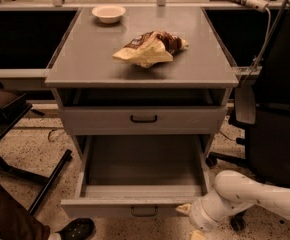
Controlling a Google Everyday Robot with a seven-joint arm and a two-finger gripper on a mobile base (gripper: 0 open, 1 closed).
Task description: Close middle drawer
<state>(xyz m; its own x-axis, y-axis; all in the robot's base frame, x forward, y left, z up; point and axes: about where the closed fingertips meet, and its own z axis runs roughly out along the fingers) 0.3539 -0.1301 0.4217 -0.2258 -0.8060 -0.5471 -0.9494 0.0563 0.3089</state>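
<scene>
The middle drawer (144, 208) is pulled far out of the grey cabinet, and its wide, shallow tray is empty. Its low flat front carries a small dark pull (145, 211). The taller-fronted top drawer (144, 119) above it is shut. The lowest drawer is hidden under the open one. My gripper (189, 219) is low at the right end of the middle drawer's front, touching or almost touching its corner. The white arm (255, 196) reaches in from the lower right.
A crumpled chip bag (150, 48) and a small white bowl (109, 13) sit on the cabinet top (85, 59). A black office chair (275, 129) stands close on the right. A dark chair base (40, 184) and a shoe (77, 229) are at the lower left.
</scene>
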